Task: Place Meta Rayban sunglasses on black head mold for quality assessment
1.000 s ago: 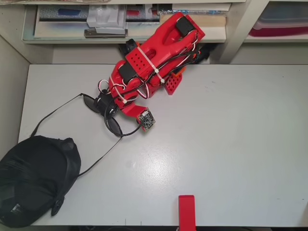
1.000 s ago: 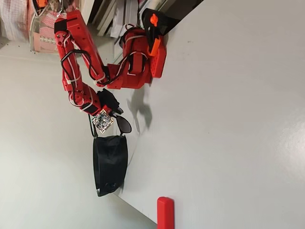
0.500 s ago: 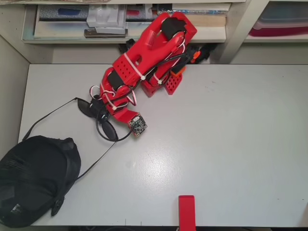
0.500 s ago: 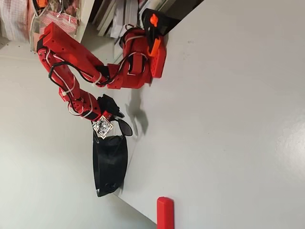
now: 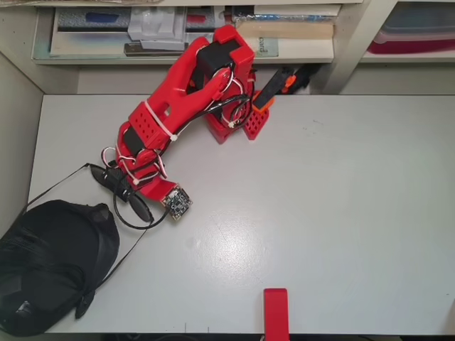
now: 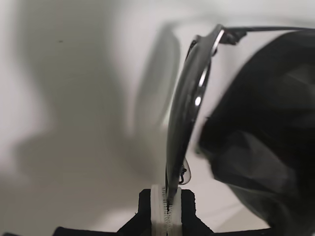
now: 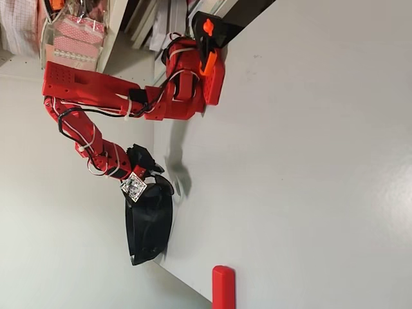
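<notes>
We see gripper clenched on glasses at frame front, left-centre of overhead view, temples reaching toward head mold in lower left; glasses look light, thin, fragile: we judge frame front safest hold, temples flex

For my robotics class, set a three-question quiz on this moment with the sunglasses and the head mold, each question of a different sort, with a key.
1. True or false: the sunglasses are already seated on the black head mold.
2. Multiple choice: the gripper holds the sunglasses by A) a temple tip, B) the front frame, C) nothing.
3. In the overhead view, which table corner holds the head mold?

Key: 1. False; they are held in the air beside it, with the temples reaching towards it. 2. B; in the wrist view the fingers pinch the frame edge. 3. The lower left.
</notes>
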